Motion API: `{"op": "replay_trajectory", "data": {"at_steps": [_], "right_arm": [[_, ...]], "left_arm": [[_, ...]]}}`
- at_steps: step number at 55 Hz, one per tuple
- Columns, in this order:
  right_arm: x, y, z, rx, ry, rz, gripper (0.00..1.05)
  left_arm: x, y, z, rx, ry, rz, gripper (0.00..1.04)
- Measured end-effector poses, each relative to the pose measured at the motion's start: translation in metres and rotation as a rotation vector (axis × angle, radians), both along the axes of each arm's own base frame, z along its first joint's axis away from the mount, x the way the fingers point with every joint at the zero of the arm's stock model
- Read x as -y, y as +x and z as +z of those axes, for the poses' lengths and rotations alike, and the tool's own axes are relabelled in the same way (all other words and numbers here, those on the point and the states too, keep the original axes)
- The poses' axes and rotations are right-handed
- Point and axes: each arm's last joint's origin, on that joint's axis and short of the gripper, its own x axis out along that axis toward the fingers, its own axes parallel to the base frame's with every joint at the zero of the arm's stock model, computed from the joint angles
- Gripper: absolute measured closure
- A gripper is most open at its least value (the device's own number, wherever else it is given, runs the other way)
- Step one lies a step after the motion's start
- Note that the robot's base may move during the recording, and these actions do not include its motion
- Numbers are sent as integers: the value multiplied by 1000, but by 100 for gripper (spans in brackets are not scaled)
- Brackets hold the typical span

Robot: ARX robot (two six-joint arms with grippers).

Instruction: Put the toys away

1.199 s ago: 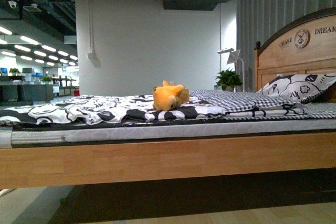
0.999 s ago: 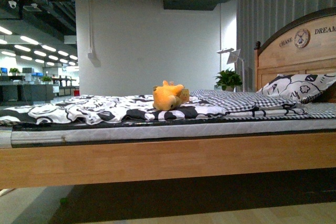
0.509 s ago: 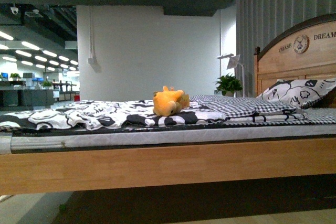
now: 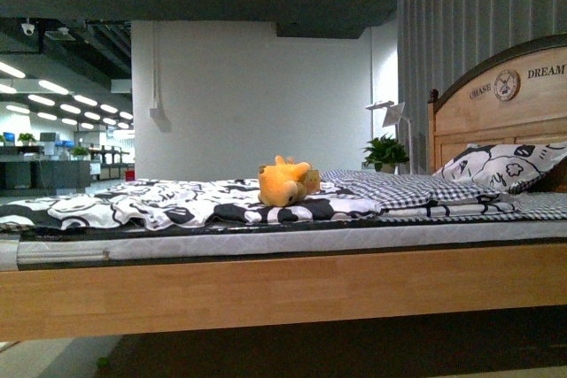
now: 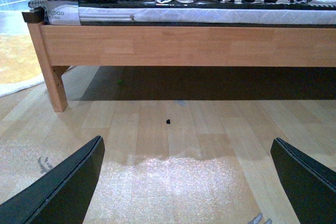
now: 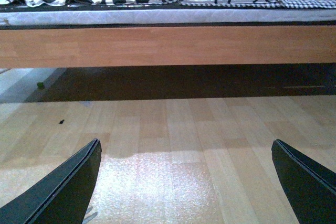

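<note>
Plush toy (image 4: 285, 183), orange-yellow and fuzzy, lies on the black-and-white patterned cover (image 4: 159, 203) about midway along the bed, well clear of the pillow (image 4: 507, 165) at the headboard (image 4: 505, 99). It sits just beside the near end of the folded checked blanket (image 4: 399, 185), though whether the two touch cannot be told from this low angle. Compared with the front view a second ago, the toy keeps the same spot on the cover and the same slumped pose. What has changed is the framing: the whole scene sits lower in the picture. The wooden side rail (image 4: 283, 288) has dropped toward the bottom edge, less of the floor shows beneath it, and more of the dark ceiling fills the top. The headboard's arch and the potted plant (image 4: 386, 150) have slid down likewise, so the camera itself has shifted rather than anything on the bed. Neither arm appears in the front view. In the left wrist view the left gripper (image 5: 187, 140) hangs low over the pale wood floor (image 5: 168, 124), its two dark fingers spread wide apart with nothing between them, facing the bed's side with the toy far off on top. The right gripper (image 6: 185, 140) is the same in its own view: fingers spread wide and empty above the floor, short of the bed.
</note>
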Motion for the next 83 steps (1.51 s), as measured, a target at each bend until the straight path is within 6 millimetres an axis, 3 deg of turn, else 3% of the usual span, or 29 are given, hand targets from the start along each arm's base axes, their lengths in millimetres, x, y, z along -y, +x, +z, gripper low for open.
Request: {"op": "replay_trajectory", "data": {"at_steps": [83], "right_arm": [[0, 0, 0, 0, 0, 0, 7]], "left_arm": [[0, 0, 0, 0, 0, 0, 6]]}}
